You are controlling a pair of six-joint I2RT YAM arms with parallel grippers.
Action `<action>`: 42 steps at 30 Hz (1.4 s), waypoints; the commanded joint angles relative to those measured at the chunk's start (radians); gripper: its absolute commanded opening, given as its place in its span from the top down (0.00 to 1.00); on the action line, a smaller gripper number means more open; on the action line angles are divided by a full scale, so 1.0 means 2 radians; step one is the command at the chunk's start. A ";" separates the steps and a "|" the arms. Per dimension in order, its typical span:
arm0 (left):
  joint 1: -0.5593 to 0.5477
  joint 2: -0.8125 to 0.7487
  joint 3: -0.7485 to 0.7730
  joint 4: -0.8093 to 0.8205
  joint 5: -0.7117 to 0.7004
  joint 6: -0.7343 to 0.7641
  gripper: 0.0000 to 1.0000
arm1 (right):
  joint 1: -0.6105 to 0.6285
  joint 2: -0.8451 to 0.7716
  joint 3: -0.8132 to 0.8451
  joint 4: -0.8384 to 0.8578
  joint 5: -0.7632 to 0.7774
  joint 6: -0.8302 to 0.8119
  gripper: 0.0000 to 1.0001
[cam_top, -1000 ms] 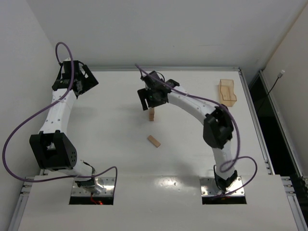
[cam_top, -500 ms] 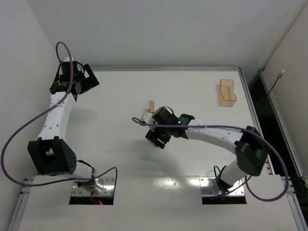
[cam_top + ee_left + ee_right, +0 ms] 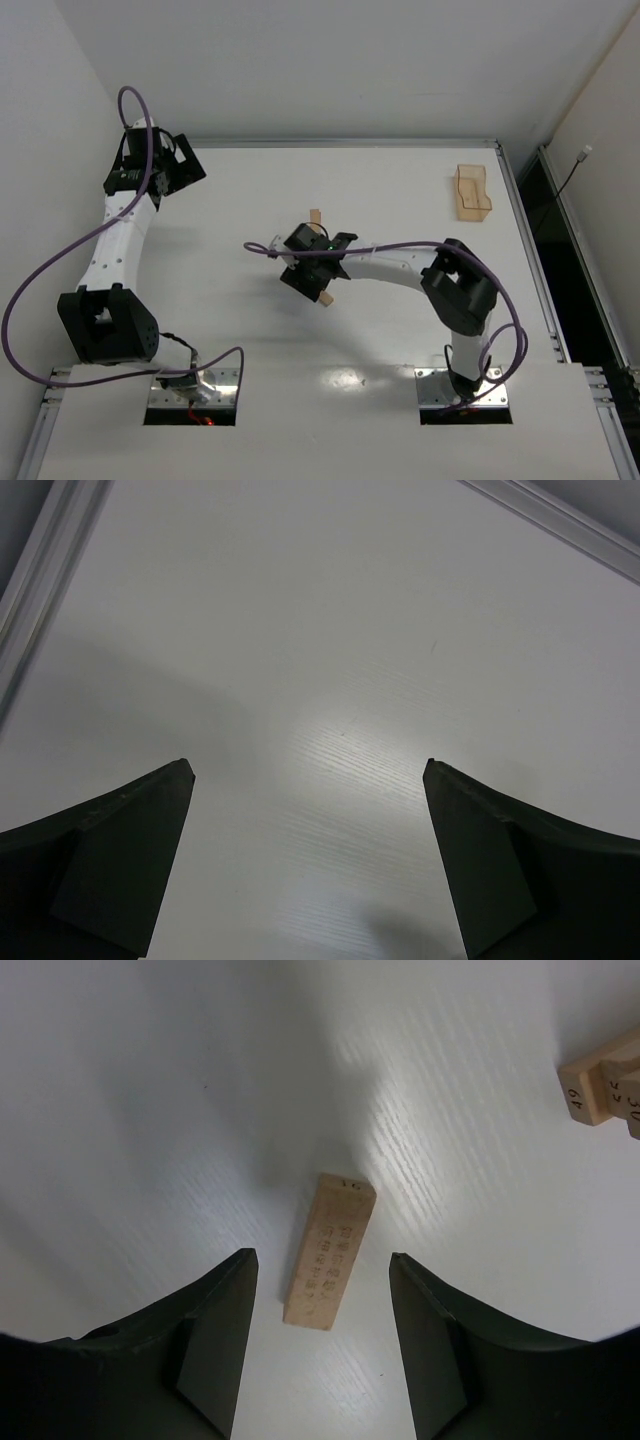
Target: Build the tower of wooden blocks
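Observation:
A loose wood block (image 3: 330,1250) lies flat on the white table, its printed face up. My right gripper (image 3: 322,1260) is open and hangs just above it, one finger on each side, touching nothing. In the top view the right gripper (image 3: 317,285) covers most of this block (image 3: 326,298). The tower (image 3: 315,217) is a short stack of tan bars just beyond the gripper; its edge also shows in the right wrist view (image 3: 605,1085). My left gripper (image 3: 168,168) is open and empty at the far left corner, over bare table (image 3: 308,765).
A translucent orange tray (image 3: 472,192) stands at the far right of the table. A metal rim (image 3: 340,143) runs along the table's far edge. The right arm's forearm (image 3: 390,262) stretches across the middle of the table.
My right gripper left the tower, swung toward the near side and came down over the loose block. In the last half second it shifted slightly left. The left arm barely moved.

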State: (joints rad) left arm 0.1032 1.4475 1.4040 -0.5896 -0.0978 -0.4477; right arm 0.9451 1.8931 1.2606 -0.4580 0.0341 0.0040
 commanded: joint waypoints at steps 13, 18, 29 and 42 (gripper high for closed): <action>-0.001 -0.008 0.005 0.008 0.001 0.007 0.01 | -0.002 0.038 0.026 -0.013 0.041 0.028 0.50; -0.001 -0.004 0.005 0.008 0.001 0.002 0.01 | -0.007 0.053 0.026 -0.013 0.020 0.028 0.58; -0.001 0.001 0.005 0.008 0.001 0.002 0.01 | -0.007 0.063 0.026 -0.022 0.008 0.028 0.95; -0.001 -0.014 -0.013 0.013 -0.035 -0.026 0.01 | 0.015 -0.097 0.117 -0.043 -0.016 0.106 1.00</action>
State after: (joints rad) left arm 0.1032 1.4517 1.3911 -0.5880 -0.1337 -0.4728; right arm 0.9604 1.8301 1.3697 -0.5774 0.0212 0.1196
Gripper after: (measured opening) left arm 0.992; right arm 0.238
